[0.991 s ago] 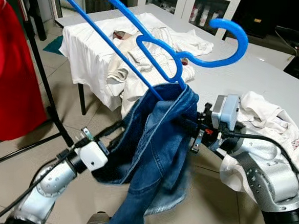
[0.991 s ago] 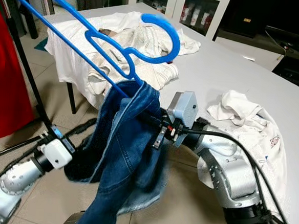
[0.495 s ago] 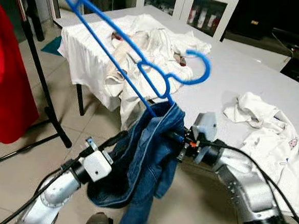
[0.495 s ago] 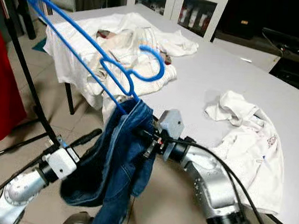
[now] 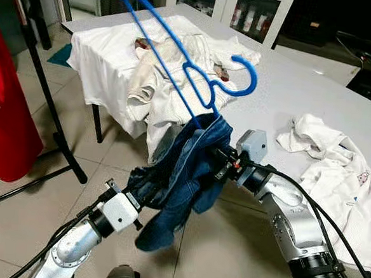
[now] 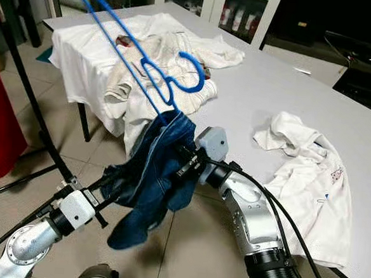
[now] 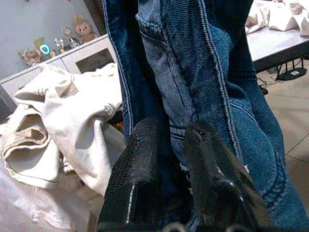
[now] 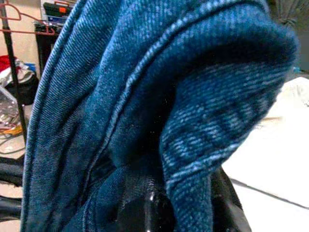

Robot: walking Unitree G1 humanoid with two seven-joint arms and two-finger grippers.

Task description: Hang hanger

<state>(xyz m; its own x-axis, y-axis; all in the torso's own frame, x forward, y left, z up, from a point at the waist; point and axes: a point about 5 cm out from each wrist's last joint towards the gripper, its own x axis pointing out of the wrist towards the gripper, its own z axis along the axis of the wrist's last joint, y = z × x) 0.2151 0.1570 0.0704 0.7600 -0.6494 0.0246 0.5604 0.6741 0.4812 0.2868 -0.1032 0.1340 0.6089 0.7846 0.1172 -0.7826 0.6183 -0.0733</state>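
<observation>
A blue plastic hanger (image 5: 253, 79) stands tilted up over the table edge, its long arm reaching to the upper left. Blue jeans (image 5: 187, 164) hang bunched from its lower end. My right gripper (image 5: 221, 162) is buried in the denim right where the hanger comes out and holds it up. In the right wrist view the jeans (image 8: 145, 96) wrap over the fingers. My left gripper (image 5: 140, 196) is lower and to the left, shut on a fold of the jeans (image 7: 203, 72), which is pinched between its black fingers (image 7: 140, 164).
The grey table (image 5: 302, 102) carries a heap of white clothes (image 5: 165, 67) at its far left corner and a crumpled white garment (image 5: 336, 168) on the right. A red garment (image 5: 2, 126) hangs by a black rack pole (image 5: 48, 97) at the left. Tiled floor lies below.
The hanger has swung away and lower, with its long arm now steeper. The jeans, which hung long, are now gathered up toward my left gripper. The camera has shifted too.
</observation>
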